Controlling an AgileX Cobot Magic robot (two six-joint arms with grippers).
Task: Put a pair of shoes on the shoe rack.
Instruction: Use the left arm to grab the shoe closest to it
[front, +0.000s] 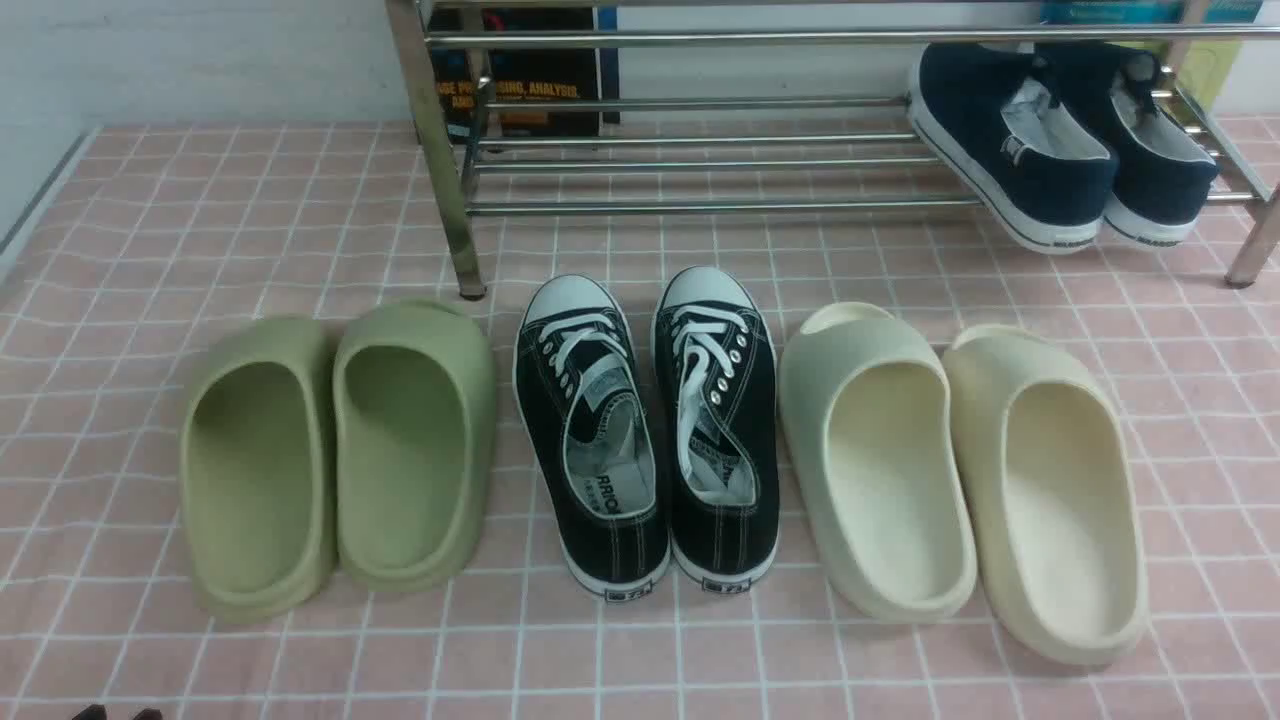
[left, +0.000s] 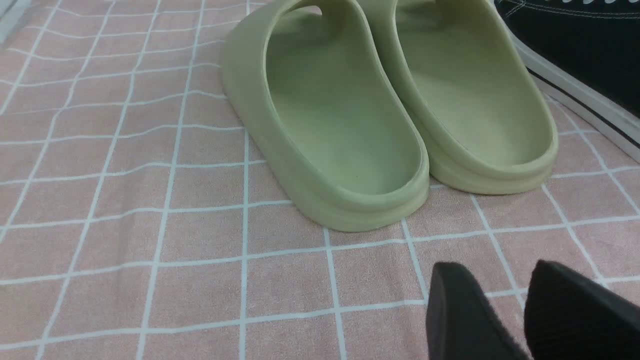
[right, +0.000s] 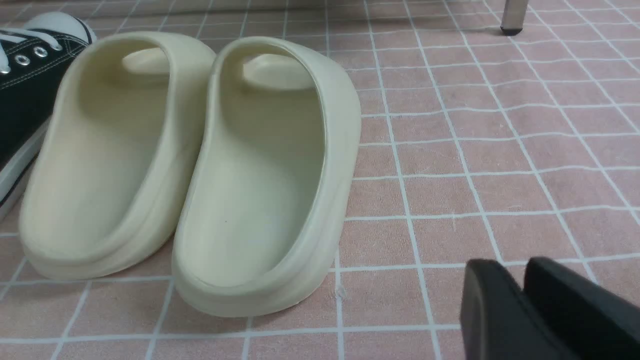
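The pair of black sneakers (front: 655, 500) stands in the middle of the front view on the worktop (front: 640, 660). Their heels point toward me and their toe caps toward the shoe rack (front: 700, 206) — well apart from both my jaws. My left jaws peep in only at the bottom left corner of that view. Their tips are parted a little with bare cloth between them, gripping nothing. My right jaws show in the right wrist view alone, also empty, with tips so close that I cannot tell whether they are quite closed.

The sneakers sit close side by side: black canvas, white laces, white stitching, white rubber toe caps and soles, and a small label on each heel.

Green slippers (front: 410, 450) stand just beside them at centre left and cream slippers (front: 870, 460) at centre right — each pair lies between the sneakers and the jaws on that side. The chrome rack runs across the top of the frame, with a strip of pink checked cloth between its front bar and the toe caps. Navy slip-ons (front: 1060, 140) rest tilted on its lower bars at the upper right. Books (front: 530, 80) stand behind it, left of centre.
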